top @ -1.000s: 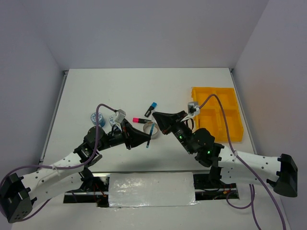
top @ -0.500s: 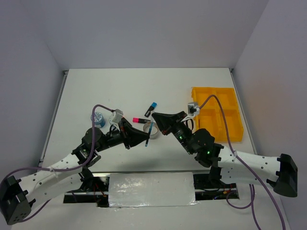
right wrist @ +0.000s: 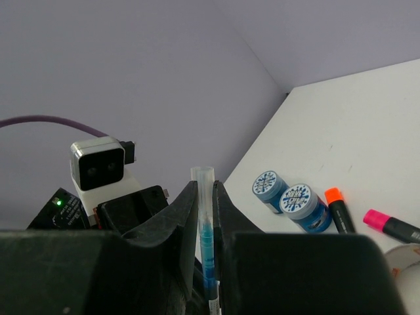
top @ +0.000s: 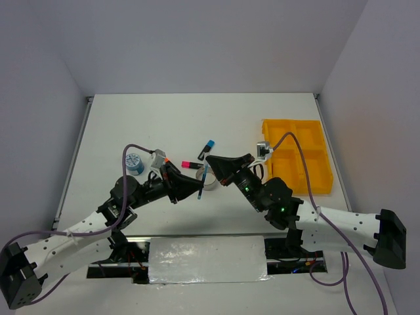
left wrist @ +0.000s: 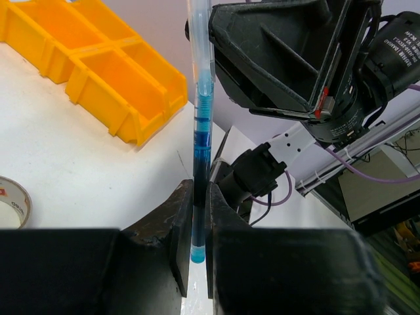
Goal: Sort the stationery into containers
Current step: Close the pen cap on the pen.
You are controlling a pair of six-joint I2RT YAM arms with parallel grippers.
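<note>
From above, only one blue-white tub can be made out; the other sits behind the left wrist camera [top: 159,157], and of the orange-capped marker [top: 167,161] just the cap peeks out. The blue pen [top: 205,176] covers part of the silvery tape ring [top: 211,184]. A purple cable [top: 307,172] crosses the yellow tray [top: 315,131]. In the left wrist view the top edge cuts the pen, and the left edge cuts the ring and the tray. In the right wrist view the pink-capped marker [right wrist: 387,224] runs off the right edge, and the pen's lower end vanishes between the fingers [right wrist: 187,220] of the right hand [right wrist: 205,189].
</note>
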